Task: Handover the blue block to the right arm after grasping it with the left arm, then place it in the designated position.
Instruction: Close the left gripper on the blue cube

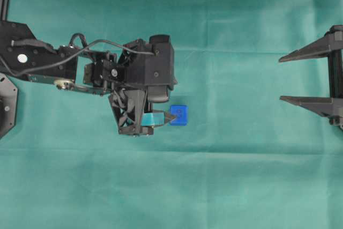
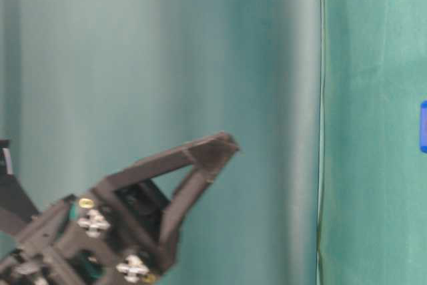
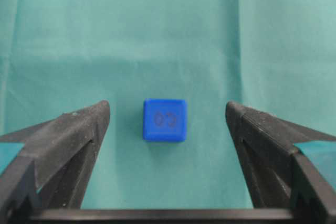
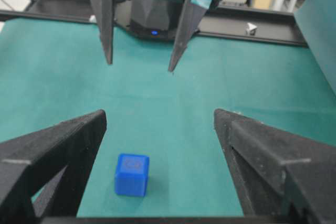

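Green cloth [image 1: 241,175] covers the tabletop, and on it sits the small bright blue block [image 1: 179,115], a rounded-edged cube with a faint dark marking on its top face. It lies near the middle in the overhead view, resting flat on the cloth, untouched. The left tool [image 3: 167,116], at the end of the black left arm [image 1: 107,68], hangs above it with its two teal-taped pointed fingers [image 3: 71,140] spread wide; in the left wrist view the block [image 3: 164,120] sits between the two fingertips, clear of both, with cloth showing on either side. From the right wrist view those fingers [image 4: 106,19] point down at the cloth behind the block [image 4: 132,174], their tips above it. The right tool [image 1: 282,78], with plain black pointed fingers [image 1: 308,50], stands at the right edge of the overhead view, well apart from the block, its fingers also spread wide and holding nothing.
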`<state>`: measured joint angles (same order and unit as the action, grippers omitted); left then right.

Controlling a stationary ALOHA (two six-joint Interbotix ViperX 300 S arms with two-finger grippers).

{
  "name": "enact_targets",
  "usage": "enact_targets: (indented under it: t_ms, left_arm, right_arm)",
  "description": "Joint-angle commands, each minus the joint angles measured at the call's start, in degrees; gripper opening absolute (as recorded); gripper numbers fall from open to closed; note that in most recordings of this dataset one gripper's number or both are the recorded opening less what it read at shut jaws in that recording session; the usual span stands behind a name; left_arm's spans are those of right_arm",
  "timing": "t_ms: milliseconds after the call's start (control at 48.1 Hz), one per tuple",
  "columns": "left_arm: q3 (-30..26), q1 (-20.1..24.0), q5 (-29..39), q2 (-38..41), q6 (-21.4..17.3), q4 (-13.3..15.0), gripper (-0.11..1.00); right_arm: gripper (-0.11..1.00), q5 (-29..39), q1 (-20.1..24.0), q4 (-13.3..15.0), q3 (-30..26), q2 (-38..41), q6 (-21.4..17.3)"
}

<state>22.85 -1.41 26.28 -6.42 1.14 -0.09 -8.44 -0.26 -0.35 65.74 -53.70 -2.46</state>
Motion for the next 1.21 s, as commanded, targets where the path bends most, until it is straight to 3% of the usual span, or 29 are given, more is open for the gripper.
enact_targets:
  t_ms: [0,478,1185]
  left_arm:
    - [0.4,-0.4,-2.5,0.2,0.3,-0.1,1.0]
    - [3.1,-0.4,-8.8,10.0,0.5,0.0,1.0]
    - [4.8,-0.4,-17.1,17.9,0.5,0.0,1.0]
  right_arm:
    - [0.93,-0.3,-0.1,0.0,-1.7,0.6,-0.1]
    - [0.93,-0.3,-0.1,-0.1,-1.5,1.6,-0.1]
    - [0.93,-0.3,-0.1,-0.1,-1.5,1.8,-0.1]
